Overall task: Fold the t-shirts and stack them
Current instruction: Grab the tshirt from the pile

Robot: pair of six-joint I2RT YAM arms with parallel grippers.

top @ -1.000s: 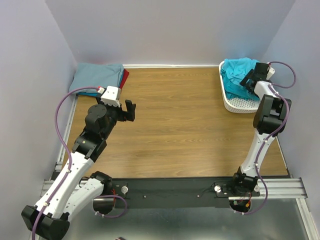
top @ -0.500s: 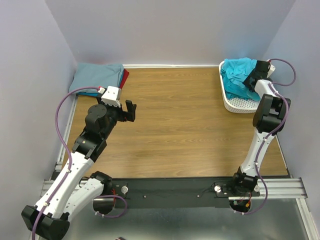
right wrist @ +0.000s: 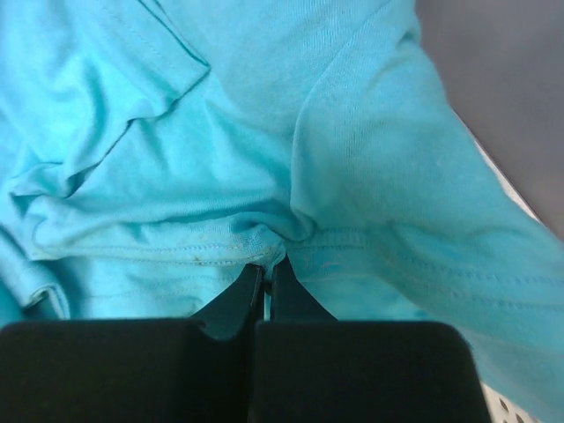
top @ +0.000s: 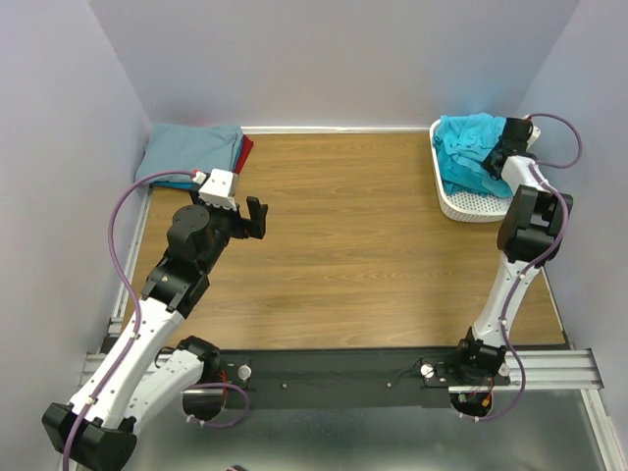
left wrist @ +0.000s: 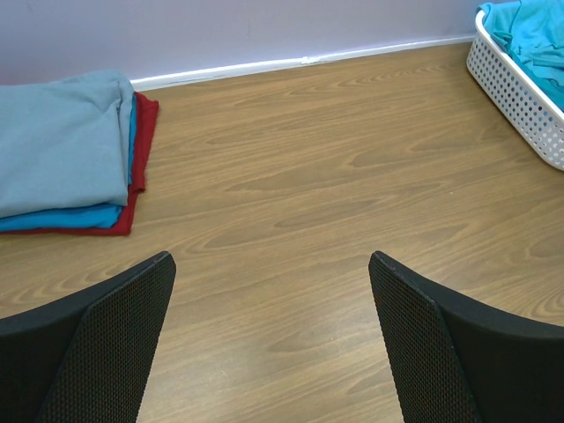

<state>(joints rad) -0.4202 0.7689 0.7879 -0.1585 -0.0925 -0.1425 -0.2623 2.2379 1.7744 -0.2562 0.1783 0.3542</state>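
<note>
Overhead, the left arm [top: 186, 255] leans in from its base over the left half of the worktop [top: 363, 255] with its forearm bent. The left end effector [top: 238, 214] hangs above bare wood, jaws spread wide and holding nothing. The right arm [top: 520, 235] stands nearly upright and reaches to the far right corner, where the right end effector [top: 497, 152] dips into the white basket [top: 461, 206] onto the crumpled turquoise t-shirt [top: 461, 137]. Folded t-shirts [top: 191, 149] lie stacked in the far left corner. From the left wrist, both black fingers [left wrist: 115, 344] sit far apart over the wood, with the stack ahead to the left, well apart from them. From the right wrist, the jaws are pressed together, pinching a seamed fold of the turquoise cloth.
</note>
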